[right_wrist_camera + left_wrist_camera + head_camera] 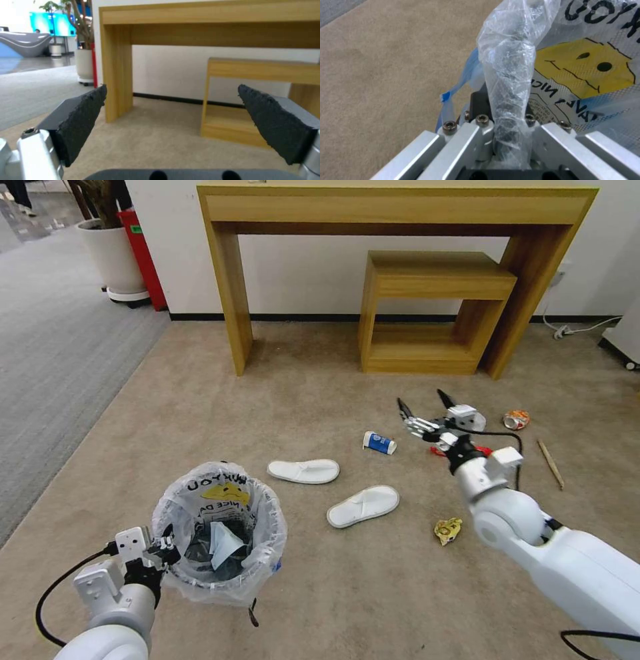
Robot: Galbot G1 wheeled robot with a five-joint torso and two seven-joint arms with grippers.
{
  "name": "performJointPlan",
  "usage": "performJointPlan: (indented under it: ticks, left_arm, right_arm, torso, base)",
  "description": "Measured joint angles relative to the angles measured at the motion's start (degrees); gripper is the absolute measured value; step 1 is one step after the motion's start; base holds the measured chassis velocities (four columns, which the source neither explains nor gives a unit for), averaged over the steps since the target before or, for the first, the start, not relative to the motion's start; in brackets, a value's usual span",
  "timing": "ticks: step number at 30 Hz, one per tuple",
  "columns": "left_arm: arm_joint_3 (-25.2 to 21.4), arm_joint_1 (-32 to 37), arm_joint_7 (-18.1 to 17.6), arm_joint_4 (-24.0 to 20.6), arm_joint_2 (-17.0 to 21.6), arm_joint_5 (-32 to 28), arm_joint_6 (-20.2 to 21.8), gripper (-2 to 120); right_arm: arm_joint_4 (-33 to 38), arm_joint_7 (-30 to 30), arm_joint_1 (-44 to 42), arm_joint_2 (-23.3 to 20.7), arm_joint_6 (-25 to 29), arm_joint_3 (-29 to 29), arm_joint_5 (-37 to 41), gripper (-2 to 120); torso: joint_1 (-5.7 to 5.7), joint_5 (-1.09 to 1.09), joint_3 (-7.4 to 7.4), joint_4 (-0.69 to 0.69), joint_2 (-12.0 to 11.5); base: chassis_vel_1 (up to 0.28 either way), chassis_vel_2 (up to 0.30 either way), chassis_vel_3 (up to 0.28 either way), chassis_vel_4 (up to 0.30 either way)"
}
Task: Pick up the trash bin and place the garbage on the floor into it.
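- L gripper (163, 550) clamped on the near rim of the bin (220, 533), bag film pinched in w/ it (wrist view: crinkled plastic bunched between the fingers (483, 140)). Likely gripped at the rim so the mouth stays up and open for drops.
- Bin sits low at the robot's left-front over the floor (320, 593); can't tell if it rests on the carpet or hangs just above. Already some paper/dark stuff inside.
- R gripper (427, 410) jaws wide apart, nothing between the pads (83, 117), reaching out over the litter on the right side, pointing toward the desk (400, 213). Prob. staged open for a grab.
- Cup (379, 443) lies on its side just left of the R gripper, nearest loose item.
- Two slippers (363, 506) side by side between bin and R arm, soles down.
- Red wrapper (480, 451) mostly hidden under the R wrist.
- Can (516, 419) and stick (551, 463) farther right, apart from each other.
- Yellow crumpled wrapper (448, 530) near the R elbow.
- Judgement: pickup of bin done, most garbage not yet binned (early-mid task).
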Motion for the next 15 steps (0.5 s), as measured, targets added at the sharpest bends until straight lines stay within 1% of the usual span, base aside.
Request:
performJointPlan:
  ticks: [1, 2, 4, 8, 15]
  left_arm:
    - [0.00, 0.00, 0.00, 0.00, 0.00, 0.00, 0.00, 1]
    - [0.04, -0.21, 0.03, 0.12, 0.19, -0.02, -0.04, 1]
    - [0.07, -0.26, 0.03, 0.21, 0.30, -0.05, -0.09, 1]
    - [0.08, -0.40, 0.04, 0.46, 0.44, -0.08, -0.25, 1]
    - [-0.83, -0.69, 0.05, 0.60, 0.84, -0.54, -0.35, 1]
  right_arm:
    - [0.00, 0.00, 0.00, 0.00, 0.00, 0.00, 0.00, 100]
    - [-0.08, -0.56, -1.81, -0.53, 0.61, 2.10, -1.27, 100]
    - [-0.33, -0.97, -2.91, -0.70, 1.07, 3.39, -2.15, 100]
    - [-0.61, -1.38, -3.75, -0.05, 1.24, 4.47, -2.72, 100]
    - [-1.62, -2.32, -4.35, 1.30, 1.78, 4.66, -4.35, 100]
  torso:
    - [0.00, 0.00, 0.00, 0.00, 0.00]
    - [0.00, 0.00, 0.00, 0.00, -0.01]
    - [0.00, 0.00, 0.00, 0.00, -0.01]
    - [0.00, 0.00, 0.01, 0.00, -0.01]
    - [0.00, 0.00, 0.01, 0.00, -0.01]
  base:
    - [0.000, 0.000, 0.000, 0.000]
    - [0.000, 0.000, 0.000, 0.000]
    - [0.000, 0.000, 0.000, 0.000]
    - [0.000, 0.000, 0.000, 0.000]
    - [0.000, 0.000, 0.000, 0.000]
